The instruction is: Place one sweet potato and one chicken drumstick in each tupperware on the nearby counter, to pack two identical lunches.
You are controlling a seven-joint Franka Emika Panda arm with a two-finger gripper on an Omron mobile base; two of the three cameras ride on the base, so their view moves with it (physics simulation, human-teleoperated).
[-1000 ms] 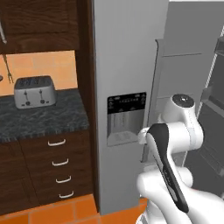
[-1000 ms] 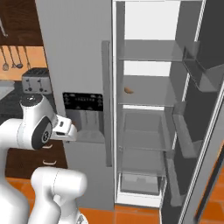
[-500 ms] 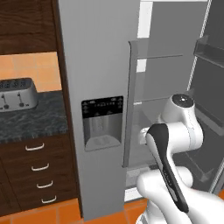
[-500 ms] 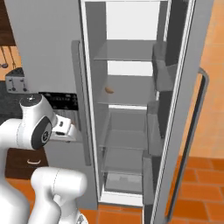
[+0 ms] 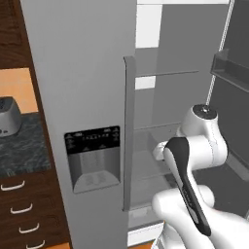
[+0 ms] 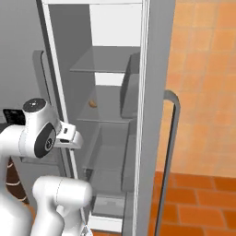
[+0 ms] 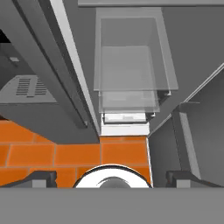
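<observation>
I have swung the base round to face the open fridge; the desk with its toaster has slid to the far left of the fridge and is almost out of frame, so this is the fetching leg, not the packing one; the end effector points down at the orange floor before the fridge, fingertips set wide apart and holding nothing; a small brown item, likely the sweet potato, lies on a middle fridge shelf; I judge nothing is packed yet.
</observation>
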